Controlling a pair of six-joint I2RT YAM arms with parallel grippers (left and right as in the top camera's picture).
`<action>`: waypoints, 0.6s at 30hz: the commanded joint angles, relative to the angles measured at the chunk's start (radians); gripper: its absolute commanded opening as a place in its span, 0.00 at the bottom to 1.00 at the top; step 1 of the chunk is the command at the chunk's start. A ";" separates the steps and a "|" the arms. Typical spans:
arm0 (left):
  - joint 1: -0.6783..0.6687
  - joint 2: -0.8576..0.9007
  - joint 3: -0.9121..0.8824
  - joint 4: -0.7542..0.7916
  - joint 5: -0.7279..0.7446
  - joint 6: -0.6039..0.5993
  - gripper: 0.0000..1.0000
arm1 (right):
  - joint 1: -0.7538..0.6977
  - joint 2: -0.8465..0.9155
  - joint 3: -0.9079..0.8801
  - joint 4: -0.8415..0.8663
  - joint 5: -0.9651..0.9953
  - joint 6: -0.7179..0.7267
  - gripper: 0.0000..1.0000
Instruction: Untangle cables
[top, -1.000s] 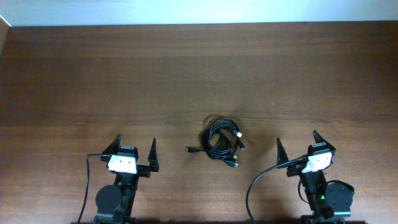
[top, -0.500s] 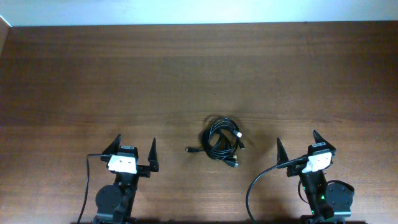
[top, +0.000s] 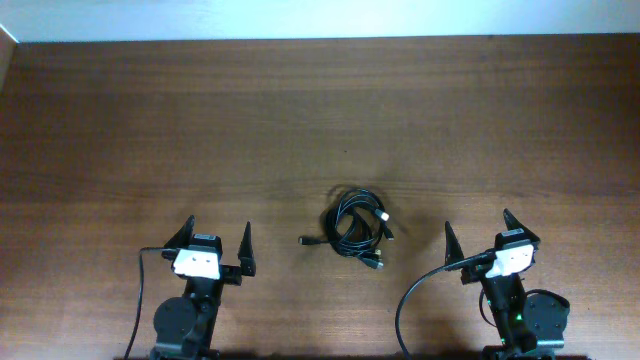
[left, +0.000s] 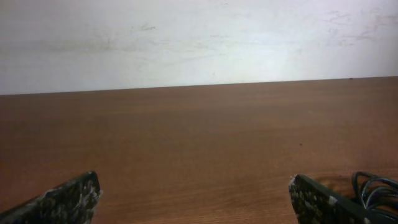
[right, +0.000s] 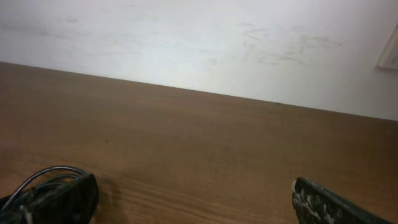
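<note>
The cables (top: 355, 228) lie in one small black bundle on the bench (top: 150, 120), between your two arms. The left pincer (top: 218, 232) and the right pincer (top: 477, 224) are both spread wide and hold nothing. They sit near the front edge, apart from the bundle. To start well, I think you should go for the loose plug end (top: 304, 240) sticking out on the bundle's left. Pinch only that one cord and pull slowly. Nothing has moved since the earlier picture.
</note>
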 joint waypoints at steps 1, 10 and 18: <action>0.005 -0.005 0.001 -0.006 0.015 0.018 0.99 | 0.007 -0.009 -0.005 -0.008 0.016 0.000 0.99; 0.006 0.003 0.073 -0.063 -0.021 0.018 0.99 | 0.008 -0.009 -0.005 -0.008 0.016 0.000 0.99; 0.006 0.184 0.219 -0.153 -0.024 0.018 0.99 | 0.007 -0.009 -0.005 -0.008 0.016 0.000 0.99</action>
